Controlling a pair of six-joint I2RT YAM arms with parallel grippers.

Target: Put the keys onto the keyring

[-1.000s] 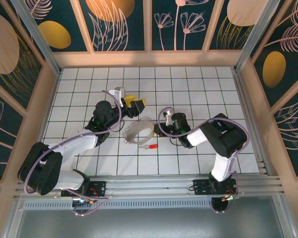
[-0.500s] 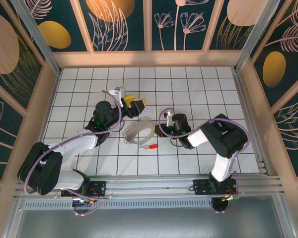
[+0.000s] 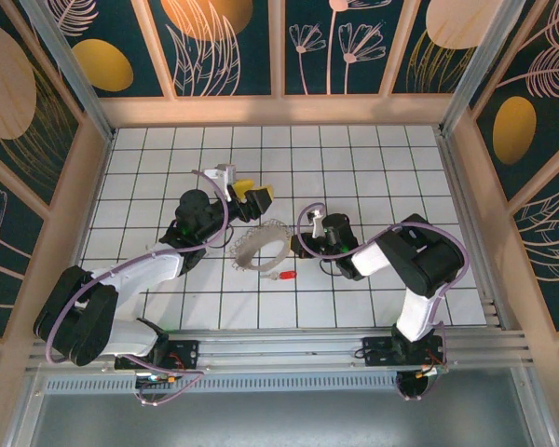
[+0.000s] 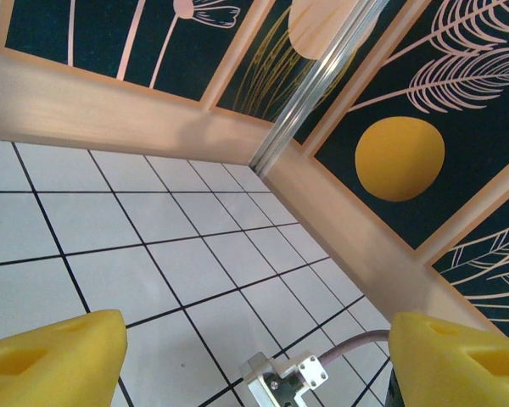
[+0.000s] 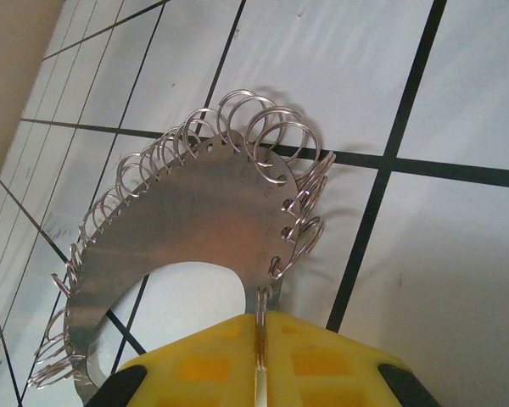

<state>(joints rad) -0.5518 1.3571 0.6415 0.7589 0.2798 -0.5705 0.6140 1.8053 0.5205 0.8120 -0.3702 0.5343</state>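
Keyring (image 3: 261, 244) first: where do we have it?

We see it lying on the white tiled table (image 3: 401, 158), between our two arms. It is a flat metal crescent with small wire loops strung along its outer edge.

And our right claw (image 3: 296, 244)?

It sits at the right end of the crescent. From the right wrist we see that claw (image 5: 259, 326) with its yellow fingers (image 5: 195, 369) pressed together, and a thin bit of the keyring (image 5: 195, 212) pinched in the seam between them. The rest of the crescent lies flat on the tiles.

What about the key (image 3: 284, 276)?

We find it on the table just beside the near edge of the keyring, with its red head to the right. Neither claw touches it.

And our left claw (image 3: 252, 198)?

It is near the far side of the keyring, apart from it. From the left wrist we see that claw (image 4: 254, 360) spread wide, its yellow fingers (image 4: 51, 356) at the two lower corners, with tiles and the patterned wall (image 4: 399, 157) beyond.
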